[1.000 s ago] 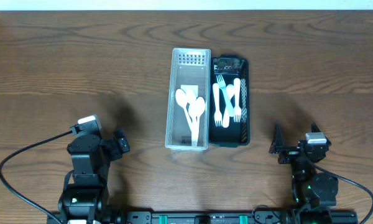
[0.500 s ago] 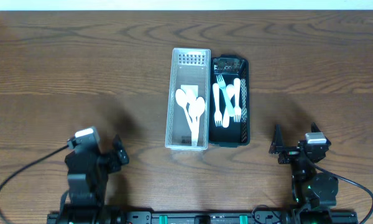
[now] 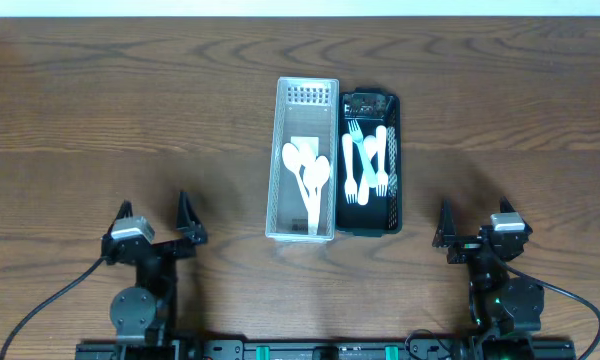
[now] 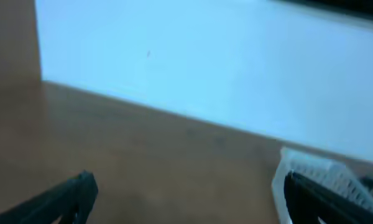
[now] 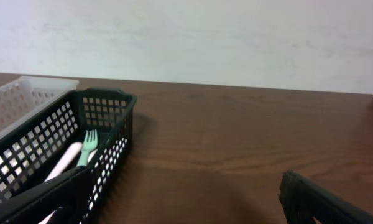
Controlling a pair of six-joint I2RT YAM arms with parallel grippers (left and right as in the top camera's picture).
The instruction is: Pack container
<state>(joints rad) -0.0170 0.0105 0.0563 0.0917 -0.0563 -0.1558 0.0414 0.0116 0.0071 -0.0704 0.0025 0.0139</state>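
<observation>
A clear white basket (image 3: 276,150) holds white spoons (image 3: 308,175). A black basket (image 3: 395,150) next to it on its right holds white forks (image 3: 365,165). My left gripper (image 3: 155,222) is open and empty at the front left, well apart from the baskets. In the left wrist view (image 4: 186,199) its fingers frame bare table, with the white basket's corner (image 4: 311,171) at the right. My right gripper (image 3: 470,228) is open and empty at the front right. In the right wrist view (image 5: 186,205) the black basket (image 5: 105,112) with a fork (image 5: 87,146) lies to the left.
The brown wooden table (image 3: 100,110) spreads around the two baskets. A pale wall (image 5: 236,37) stands behind the table's far edge. Black cables (image 3: 30,300) trail from both arm bases at the front edge.
My left arm has risen and turned almost on the spot, its open fingers now pointing up the table. The right arm and the baskets have not moved.
</observation>
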